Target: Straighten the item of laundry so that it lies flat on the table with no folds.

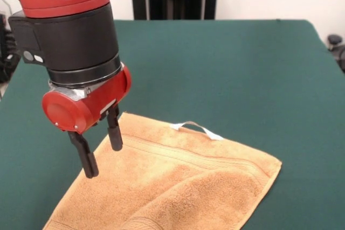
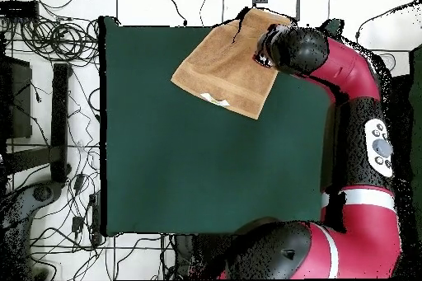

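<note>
The item of laundry (image 1: pixel 183 187) is a golden-tan towel lying at the near side of the green table (image 1: pixel 242 68). A soft fold runs across its near part, and a white loop tag (image 1: pixel 197 129) sticks out of its far hem. My gripper (image 1: pixel 103 160) hangs open just above the towel's left edge, with nothing between its black fingers (image 1: pixel 114 133). In the overhead view the towel (image 2: pixel 227 67) lies at the middle of the table's top edge. There the arm's wrist (image 2: pixel 293 47) covers the towel's right side and hides the gripper.
The towel reaches the table's top edge in the overhead view and runs off the bottom of the front view. Cables and black stands (image 2: pixel 49 105) lie on the floor left of the table. The red arm (image 2: pixel 363 154) runs along the table's right side.
</note>
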Available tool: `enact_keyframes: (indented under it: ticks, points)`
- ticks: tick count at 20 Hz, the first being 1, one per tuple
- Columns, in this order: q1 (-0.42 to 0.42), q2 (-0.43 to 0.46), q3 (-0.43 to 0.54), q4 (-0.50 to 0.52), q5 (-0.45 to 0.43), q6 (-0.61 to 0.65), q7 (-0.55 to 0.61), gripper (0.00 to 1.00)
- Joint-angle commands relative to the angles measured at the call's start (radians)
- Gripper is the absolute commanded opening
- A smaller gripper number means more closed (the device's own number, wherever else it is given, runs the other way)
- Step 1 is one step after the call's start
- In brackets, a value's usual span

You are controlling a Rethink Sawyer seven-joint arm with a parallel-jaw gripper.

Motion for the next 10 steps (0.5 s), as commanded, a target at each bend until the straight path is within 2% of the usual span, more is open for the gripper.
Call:
enact_keyframes:
  ticks: [1,10]
  points:
    - [0.027,0.01,0.019,0.149,-0.019,0.136,0.128,1.0]
    - [0.077,0.062,-0.066,0.112,-0.11,0.33,0.083,1.0]
